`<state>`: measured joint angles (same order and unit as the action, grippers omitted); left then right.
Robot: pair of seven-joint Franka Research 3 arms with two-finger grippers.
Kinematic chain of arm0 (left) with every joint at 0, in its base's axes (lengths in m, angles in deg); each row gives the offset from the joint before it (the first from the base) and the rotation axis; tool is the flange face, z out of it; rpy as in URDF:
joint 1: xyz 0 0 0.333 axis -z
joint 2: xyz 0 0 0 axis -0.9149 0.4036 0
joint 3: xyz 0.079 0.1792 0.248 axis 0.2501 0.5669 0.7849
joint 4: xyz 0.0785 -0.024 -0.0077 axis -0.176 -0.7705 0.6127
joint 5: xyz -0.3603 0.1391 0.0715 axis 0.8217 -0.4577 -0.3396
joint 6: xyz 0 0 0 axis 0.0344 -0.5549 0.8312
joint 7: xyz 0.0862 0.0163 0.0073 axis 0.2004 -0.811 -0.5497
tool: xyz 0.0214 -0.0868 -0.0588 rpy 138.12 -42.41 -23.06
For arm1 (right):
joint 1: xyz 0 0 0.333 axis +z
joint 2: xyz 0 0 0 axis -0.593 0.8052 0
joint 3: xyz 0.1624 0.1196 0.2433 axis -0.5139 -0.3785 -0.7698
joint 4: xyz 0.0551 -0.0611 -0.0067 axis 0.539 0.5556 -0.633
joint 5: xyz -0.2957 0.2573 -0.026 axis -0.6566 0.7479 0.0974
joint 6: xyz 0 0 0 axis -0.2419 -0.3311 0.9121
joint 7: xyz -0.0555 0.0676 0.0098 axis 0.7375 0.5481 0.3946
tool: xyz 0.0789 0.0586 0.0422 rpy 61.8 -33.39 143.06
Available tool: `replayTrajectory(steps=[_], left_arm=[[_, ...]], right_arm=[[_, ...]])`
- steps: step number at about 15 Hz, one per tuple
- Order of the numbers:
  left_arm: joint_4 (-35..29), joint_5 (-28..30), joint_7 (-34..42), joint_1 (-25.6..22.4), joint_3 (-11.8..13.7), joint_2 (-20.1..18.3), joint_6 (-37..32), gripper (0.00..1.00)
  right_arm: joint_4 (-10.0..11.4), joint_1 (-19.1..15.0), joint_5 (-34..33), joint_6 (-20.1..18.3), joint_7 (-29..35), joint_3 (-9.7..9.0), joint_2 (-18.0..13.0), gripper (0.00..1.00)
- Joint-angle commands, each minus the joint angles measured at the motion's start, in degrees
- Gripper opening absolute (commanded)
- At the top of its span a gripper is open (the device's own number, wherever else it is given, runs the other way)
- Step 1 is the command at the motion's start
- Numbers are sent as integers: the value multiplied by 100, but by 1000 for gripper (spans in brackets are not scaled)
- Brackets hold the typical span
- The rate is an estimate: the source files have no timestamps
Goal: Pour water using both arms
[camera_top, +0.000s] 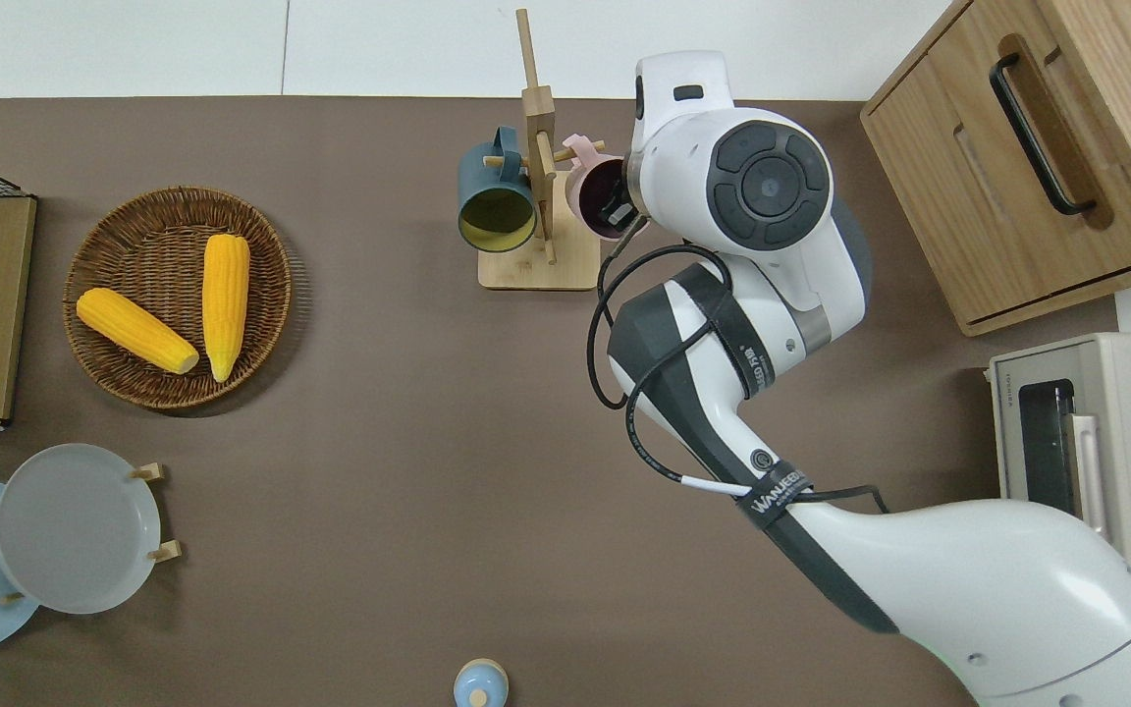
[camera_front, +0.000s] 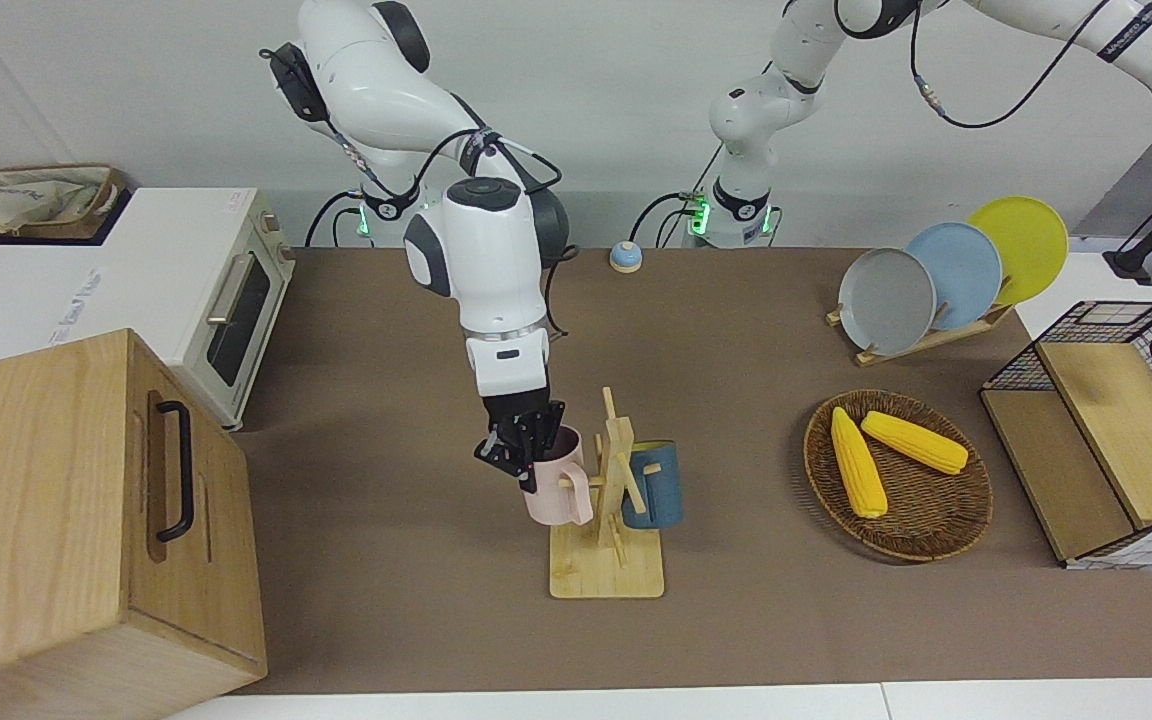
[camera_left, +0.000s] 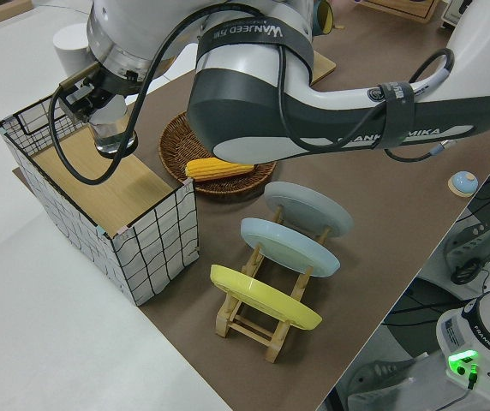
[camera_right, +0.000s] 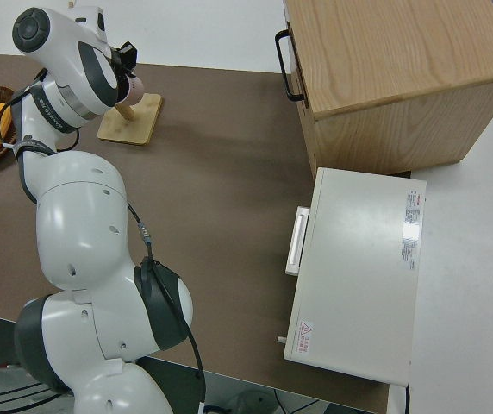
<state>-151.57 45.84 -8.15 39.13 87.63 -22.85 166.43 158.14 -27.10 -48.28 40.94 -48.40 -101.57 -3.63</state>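
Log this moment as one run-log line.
right claw: gripping pink mug rim on mug rack | left claw: holding glass over wire basket

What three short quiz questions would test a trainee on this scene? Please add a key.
1. True or false: the right end effector grips the blue mug.
2. How many corn cobs lie in the wicker basket? A) one B) two C) three
3. Fill in: the left end effector holds a ____.
Key: 1 false, it grips the rim of the pink mug; 2 B; 3 glass.
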Motion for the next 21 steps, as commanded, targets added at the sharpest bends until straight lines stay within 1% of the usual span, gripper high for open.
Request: replayTrajectory(steps=[1,8,9,11,14,16,17,19,20,21], left_arm=[[81,-171,-208,17,-20,-182,-184,0],[81,-180,-208,8,-20,-235,-255,0],[81,-189,-208,8,-28,-261,-264,0],[81,-189,-217,9,-28,-314,-255,0],[29,-189,-296,17,-37,-445,-264,0],[-59,-372,-454,122,-28,-551,-316,0],[-68,-521,-585,175,-28,-595,-421,0],[-95,-724,-796,271,-46,-709,-667,0],[-147,-751,-875,324,-37,-788,-738,0],[-269,-760,-1024,403,-28,-884,-738,0]], right_arm=[[11,-92,-34,-215,40,-43,-140,29],[37,-356,-25,-233,-294,-43,-359,29],[55,-400,-16,-233,-417,-25,-421,29],[73,-540,-8,-241,-768,-16,-430,29],[90,-655,-16,-364,-1058,19,-509,31],[134,-725,-8,-408,-1269,132,-570,31],[178,-760,19,-495,-1375,159,-588,37],[344,-874,368,-732,-1420,203,-746,37],[432,-892,527,-881,-1420,325,-842,37],[442,-884,694,-1118,-1420,431,-895,37]])
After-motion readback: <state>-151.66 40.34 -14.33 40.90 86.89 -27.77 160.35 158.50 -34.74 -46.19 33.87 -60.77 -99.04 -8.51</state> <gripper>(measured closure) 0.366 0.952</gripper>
